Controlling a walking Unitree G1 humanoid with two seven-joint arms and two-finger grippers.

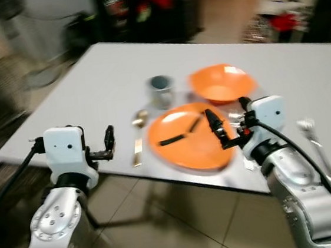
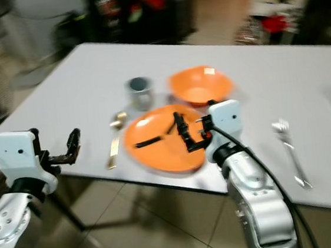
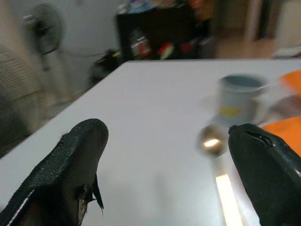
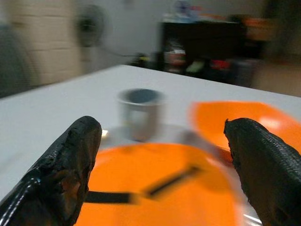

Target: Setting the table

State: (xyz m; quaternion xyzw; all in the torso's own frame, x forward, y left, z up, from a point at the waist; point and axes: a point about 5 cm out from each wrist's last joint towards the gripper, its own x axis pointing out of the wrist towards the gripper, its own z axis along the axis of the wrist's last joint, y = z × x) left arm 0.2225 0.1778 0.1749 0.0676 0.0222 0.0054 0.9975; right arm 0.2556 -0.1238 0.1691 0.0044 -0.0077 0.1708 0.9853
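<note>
Two right fingers (image 4: 70, 169) spread above orange plate (image 1: 187, 136).

Plain white tabletop (image 1: 91, 96); orange round plate (image 1: 185, 139); orange bowl (image 1: 220, 82); grey-blue mug (image 1: 161, 90); gold spoon (image 1: 138, 141).

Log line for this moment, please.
left end effector open, empty | right end effector open above orange plate | fork untouched

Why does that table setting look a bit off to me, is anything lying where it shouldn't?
The orange plate sits close to the white table near edge, but fully on the tabletop. The fork lies far out to the right, well apart from the plate. The cup and orange bowl stand upright, nothing spilled.
</note>
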